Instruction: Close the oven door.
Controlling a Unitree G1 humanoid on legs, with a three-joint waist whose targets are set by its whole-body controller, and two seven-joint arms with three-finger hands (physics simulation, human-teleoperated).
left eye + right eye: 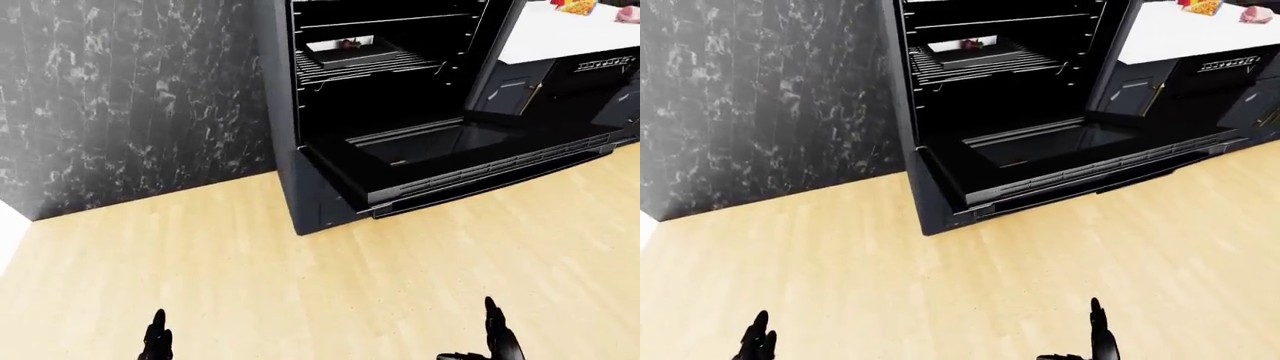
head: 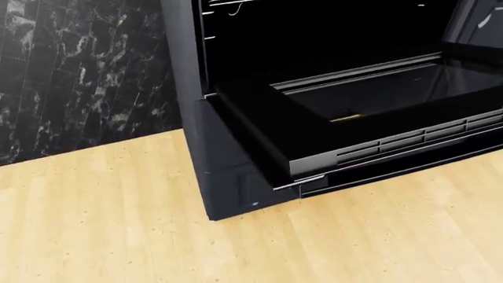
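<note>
A: While the oven door (image 1: 440, 161) hangs flat open at upper right of the left-eye view, both hands sit low, well apart from it.

B: Hand state?

A: Left hand (image 1: 156, 343) and right hand (image 1: 497, 341) only show fingertips at the bottom edge, holding nothing; curl, cannot tell.

B: Risk?

A: Neither hand is pushing, so the door stays down. Walking in close could knock shins on its edge. The tray (image 1: 352, 51) on the rack (image 1: 365, 66) looks inside, so no jam there.
</note>
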